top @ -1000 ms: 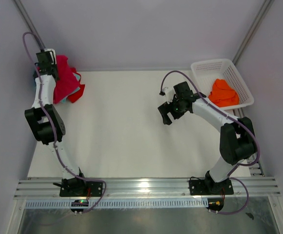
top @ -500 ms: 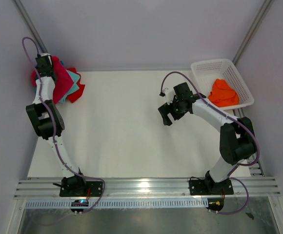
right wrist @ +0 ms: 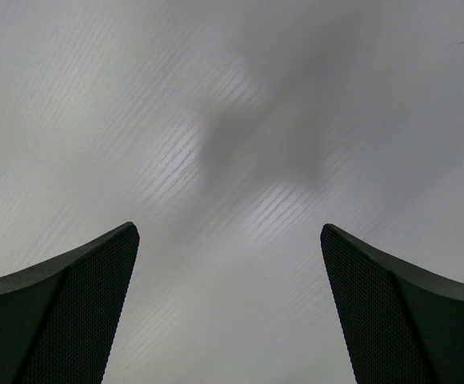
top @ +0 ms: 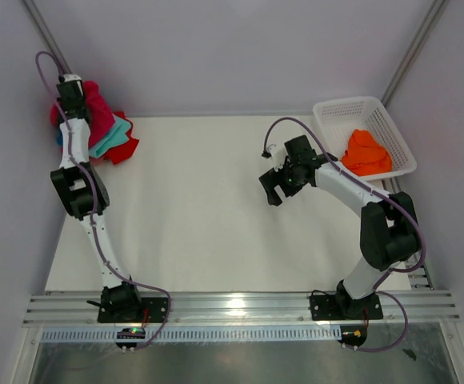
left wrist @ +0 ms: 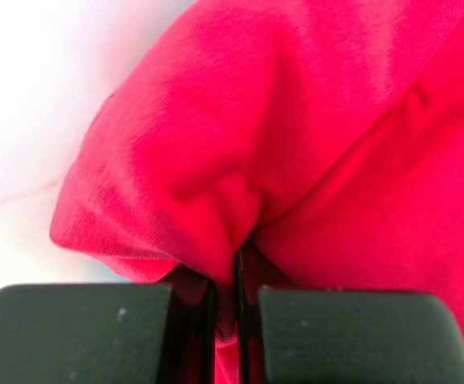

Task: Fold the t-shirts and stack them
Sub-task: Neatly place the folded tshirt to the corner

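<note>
At the far left corner my left gripper point(top: 72, 90) is shut on a fold of the crimson t-shirt point(top: 98, 106) and holds it bunched above the pile. In the left wrist view the crimson t-shirt point(left wrist: 280, 136) fills the frame, with a pinch of it squeezed in my left gripper point(left wrist: 226, 288). Below it lie a teal t-shirt point(top: 110, 136) and a red t-shirt point(top: 125, 150). An orange t-shirt point(top: 366, 152) lies crumpled in the basket. My right gripper point(top: 270, 189) hovers open over bare table with nothing in it, and the right wrist view shows the same gripper point(right wrist: 229, 232).
The white lattice basket point(top: 352, 106) stands at the back right, beside the right arm. The grey side walls close in on both sides and a metal rail point(top: 232, 308) runs along the near edge. The white table top point(top: 192, 208) lies between the arms.
My left gripper has moved back toward the far left corner with the crimson t-shirt, uncovering the teal one beneath. The right arm has not moved.
</note>
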`<action>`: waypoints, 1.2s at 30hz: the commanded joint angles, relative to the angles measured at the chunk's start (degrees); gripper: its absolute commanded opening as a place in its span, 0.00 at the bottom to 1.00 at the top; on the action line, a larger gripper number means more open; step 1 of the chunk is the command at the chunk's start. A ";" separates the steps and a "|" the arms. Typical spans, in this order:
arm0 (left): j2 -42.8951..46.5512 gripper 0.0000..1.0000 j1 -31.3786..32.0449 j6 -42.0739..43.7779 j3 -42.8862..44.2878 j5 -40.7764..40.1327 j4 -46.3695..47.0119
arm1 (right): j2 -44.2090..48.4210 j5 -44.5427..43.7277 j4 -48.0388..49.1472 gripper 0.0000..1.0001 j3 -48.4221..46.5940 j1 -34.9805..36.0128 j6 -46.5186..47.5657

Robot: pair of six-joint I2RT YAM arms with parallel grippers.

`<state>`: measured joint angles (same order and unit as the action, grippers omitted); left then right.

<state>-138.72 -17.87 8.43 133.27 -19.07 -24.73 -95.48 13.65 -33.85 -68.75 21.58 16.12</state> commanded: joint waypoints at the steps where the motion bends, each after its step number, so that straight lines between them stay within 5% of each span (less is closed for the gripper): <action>1: -0.16 0.00 -0.33 0.63 4.63 3.07 4.34 | 1.36 -0.64 1.50 0.99 -1.64 0.13 -0.56; 21: 5.65 0.00 4.33 3.44 6.12 11.51 3.55 | 0.03 -0.20 3.70 0.99 -0.24 0.13 -0.91; 36: 2.75 0.00 2.49 3.53 7.79 3.26 3.64 | 1.09 -0.11 3.52 0.99 1.16 0.21 -0.56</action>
<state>-137.88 -13.80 12.43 138.85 -12.73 -24.73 -96.23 13.65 -31.77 -68.12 21.58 15.86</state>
